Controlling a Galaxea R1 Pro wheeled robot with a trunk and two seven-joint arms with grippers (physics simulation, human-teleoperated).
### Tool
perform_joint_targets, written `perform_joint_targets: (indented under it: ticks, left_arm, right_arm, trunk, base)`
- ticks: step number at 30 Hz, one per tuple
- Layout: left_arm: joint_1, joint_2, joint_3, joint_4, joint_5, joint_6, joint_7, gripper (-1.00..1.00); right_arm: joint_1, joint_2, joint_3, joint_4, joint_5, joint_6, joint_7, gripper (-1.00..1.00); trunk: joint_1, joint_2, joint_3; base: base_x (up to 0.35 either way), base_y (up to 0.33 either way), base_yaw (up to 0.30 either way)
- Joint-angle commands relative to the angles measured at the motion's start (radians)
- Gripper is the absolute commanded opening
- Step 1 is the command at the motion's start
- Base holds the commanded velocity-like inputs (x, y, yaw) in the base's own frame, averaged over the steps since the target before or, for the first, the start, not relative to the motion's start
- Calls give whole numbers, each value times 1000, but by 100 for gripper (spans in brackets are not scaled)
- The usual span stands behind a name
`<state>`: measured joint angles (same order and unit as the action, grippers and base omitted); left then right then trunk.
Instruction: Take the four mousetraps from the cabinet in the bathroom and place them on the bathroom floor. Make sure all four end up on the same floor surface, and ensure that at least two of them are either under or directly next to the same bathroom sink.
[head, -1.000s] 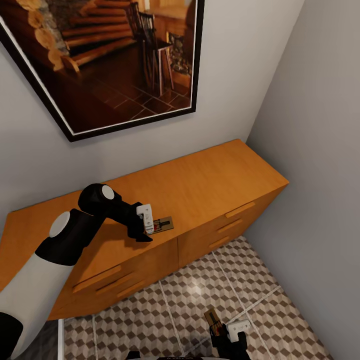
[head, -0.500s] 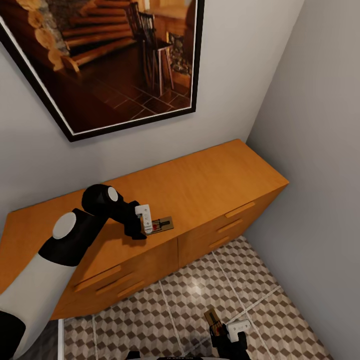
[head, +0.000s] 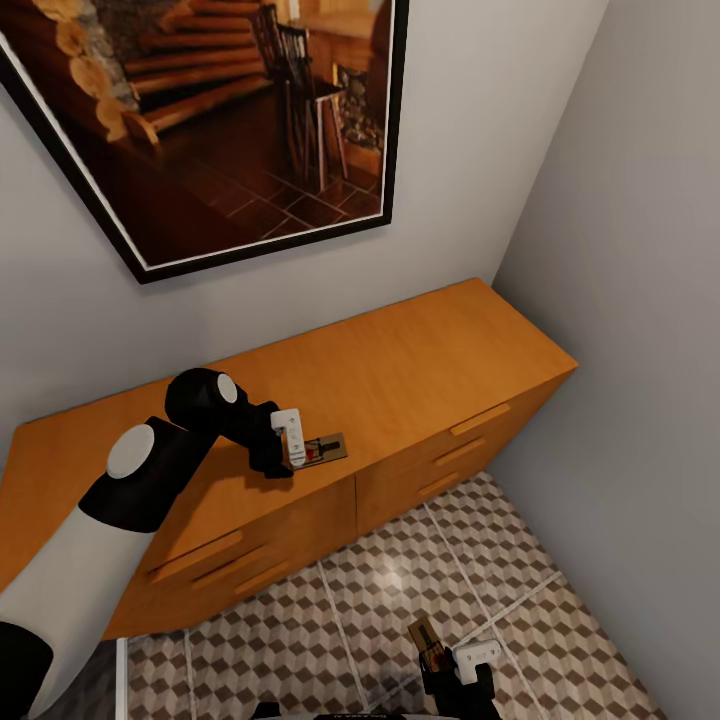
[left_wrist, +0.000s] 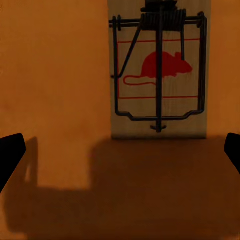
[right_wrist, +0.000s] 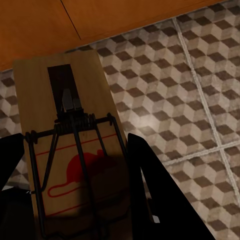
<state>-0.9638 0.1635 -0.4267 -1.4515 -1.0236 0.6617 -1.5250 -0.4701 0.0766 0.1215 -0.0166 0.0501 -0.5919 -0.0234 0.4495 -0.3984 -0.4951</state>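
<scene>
Wooden mousetrap (left_wrist: 159, 70) lies just ahead of open left tool (head: 296, 447) (on cabinet (head: 420, 370)); right tool (right_wrist: 75, 200) grips 2nd mousetrap (right_wrist: 65, 125) above bathroom floor (right_wrist: 190, 100).

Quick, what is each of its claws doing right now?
Left gripper: open, empty, at a mousetrap on the cabinet.
Right gripper: shut on another mousetrap.

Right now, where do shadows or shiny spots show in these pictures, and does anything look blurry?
Left wrist view: a broad dark shadow lies on the cabinet top just short of the sharply drawn mousetrap. Head view: a soft bright glare sits on the bathroom floor tiles. Right wrist view: the same glare beside the held mousetrap, whose lower part is shaded; the right gripper fingers are plain black.
</scene>
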Motion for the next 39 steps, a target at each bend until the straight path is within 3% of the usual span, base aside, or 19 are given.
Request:
perform_joint_targets:
  ticks: [1, 22, 39]
  left_arm:
    - [-1, 1, -2, -1, -7, 10, -7, 100]
    - [-1, -31, -3, 0, -7, 12, -8, 100]
    - [-1, -34, -4, 0, -7, 12, -9, 100]
  right_arm:
    - [-1, 0, 1, 1, 4, -3, -3, -100]
    - [-1, 3, 1, 1, 4, -3, -3, -100]
    - [-1, 5, 1, 1, 4, -3, -3, -100]
  trunk:
    - [1, -2, -1]
    - [1, -2, -1]
    - [1, -2, -2]
  base:
    - [0, 0, 0]
    - [0, 0, 0]
    - [0, 0, 0]
